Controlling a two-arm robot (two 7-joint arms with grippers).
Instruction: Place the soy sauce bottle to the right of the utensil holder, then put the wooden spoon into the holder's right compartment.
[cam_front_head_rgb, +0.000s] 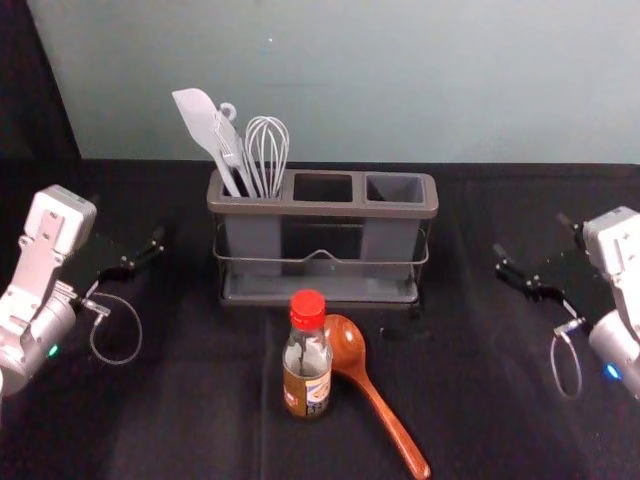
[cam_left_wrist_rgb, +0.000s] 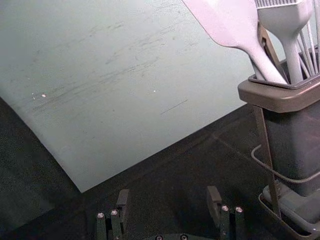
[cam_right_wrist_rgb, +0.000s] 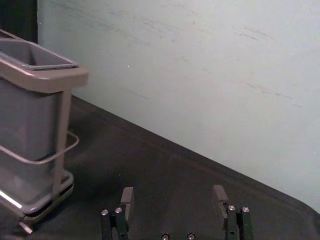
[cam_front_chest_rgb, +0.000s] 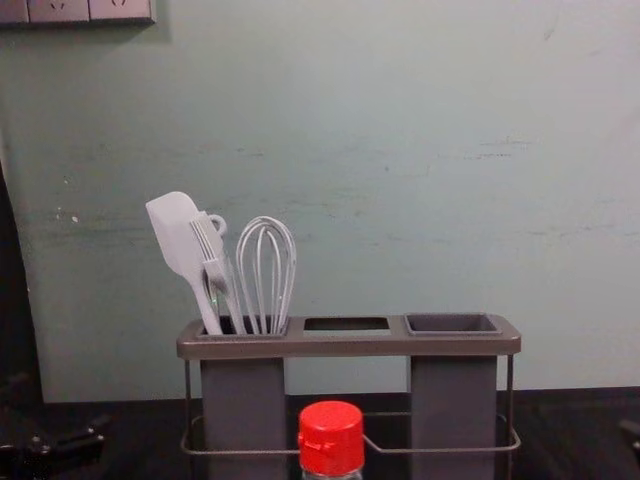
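The soy sauce bottle (cam_front_head_rgb: 307, 370), red-capped, stands upright in front of the utensil holder (cam_front_head_rgb: 320, 208); its cap (cam_front_chest_rgb: 331, 436) shows low in the chest view. Just right of it lies the wooden spoon (cam_front_head_rgb: 385, 412), bowl toward the holder and handle angled to the front right. The holder's right compartment (cam_front_chest_rgb: 453, 400) has nothing sticking out of it. My left gripper (cam_front_head_rgb: 138, 240) is left of the holder, open and empty, as the left wrist view shows of the gripper (cam_left_wrist_rgb: 169, 196). Opposite it, right of the holder, my right gripper (cam_front_head_rgb: 530, 238) is also open and empty; right wrist view: gripper (cam_right_wrist_rgb: 173, 194).
A white spatula (cam_front_chest_rgb: 178, 240), a brush (cam_front_chest_rgb: 216, 262) and a whisk (cam_front_chest_rgb: 266, 275) stand in the holder's left compartment. Dark cloth (cam_front_head_rgb: 190, 400) covers the table, and a pale wall (cam_front_head_rgb: 400, 80) rises behind the holder.
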